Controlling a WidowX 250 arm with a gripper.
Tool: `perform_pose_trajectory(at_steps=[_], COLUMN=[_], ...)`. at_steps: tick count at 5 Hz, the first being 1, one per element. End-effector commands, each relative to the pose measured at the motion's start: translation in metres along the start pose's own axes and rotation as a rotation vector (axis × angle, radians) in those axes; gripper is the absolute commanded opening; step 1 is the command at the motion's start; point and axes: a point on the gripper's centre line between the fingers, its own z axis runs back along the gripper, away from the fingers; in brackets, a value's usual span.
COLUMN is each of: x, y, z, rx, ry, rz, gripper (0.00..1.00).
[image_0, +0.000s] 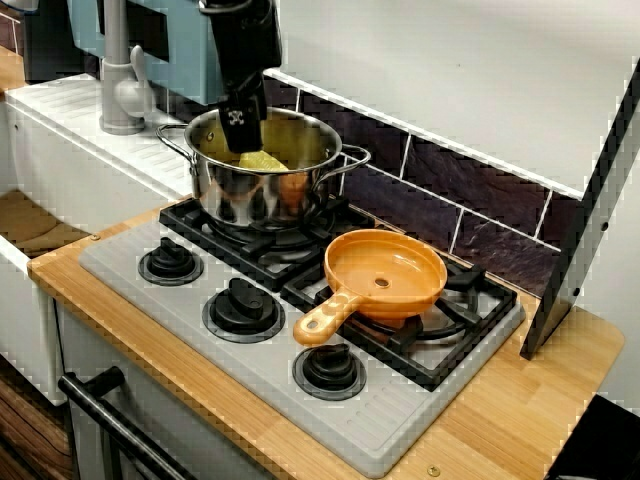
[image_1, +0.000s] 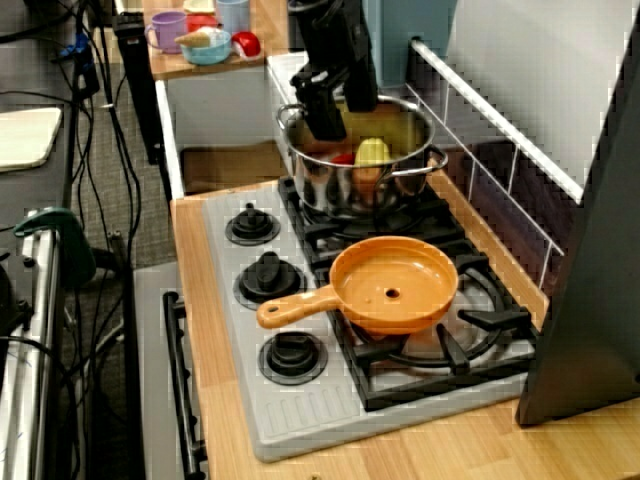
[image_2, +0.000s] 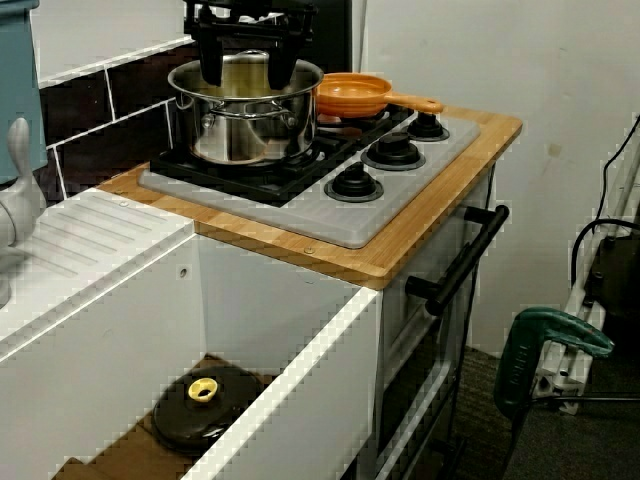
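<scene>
Looking from the stove's front corner first: one black gripper (image_0: 243, 135) is dipping into the one steel pot (image_0: 250, 195), which is sitting on the back grate, and its tip is hanging just above or against a single yellow piece (image_0: 262, 160) lying inside. I'm not able to tell from here whether they're touching. One orange pan (image_0: 400, 262) is sitting empty on the front grate, just beside the pot, with its handle pointing toward the three black knobs (image_0: 243, 305). One grey faucet (image_0: 120, 90) is standing behind the pot, and the top edge is cutting it off, same as the arm. Moving to the view along the stove from the pan end: I'm counting one pot, one pan and three knobs again. The yellow piece is showing at the pot's near side with one red bit (image_1: 343, 158) next to it, the gripper is blocking whatever else is lying in there, and its jaws are blurring together. A purple mug (image_1: 165, 28) is sitting on a shelf at the top edge. Switching to the view from the sink side: the two fingers (image_2: 211, 65) are standing spread wide apart over the pot's mouth, gripping nothing I'm seeing, and the pot wall is hiding everything inside. One dark lid (image_2: 203, 405) with a yellow knob is lying down in the sink, partly cut off by the sink's front wall.
</scene>
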Motion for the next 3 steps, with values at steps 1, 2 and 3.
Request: perform_pose_trajectory(at_steps=[1, 2, 3], x=[-0.001, 0.001, -0.001], y=[-0.006, -0.005, -0.004], z=[-0.013, -0.018, -0.028], rx=[0.030, 0.024, 0.031], ry=[-0.017, -0.009, 0.014], rz=[0.007, 0.022, 0.023], gripper=[1.00, 1.00, 1.00])
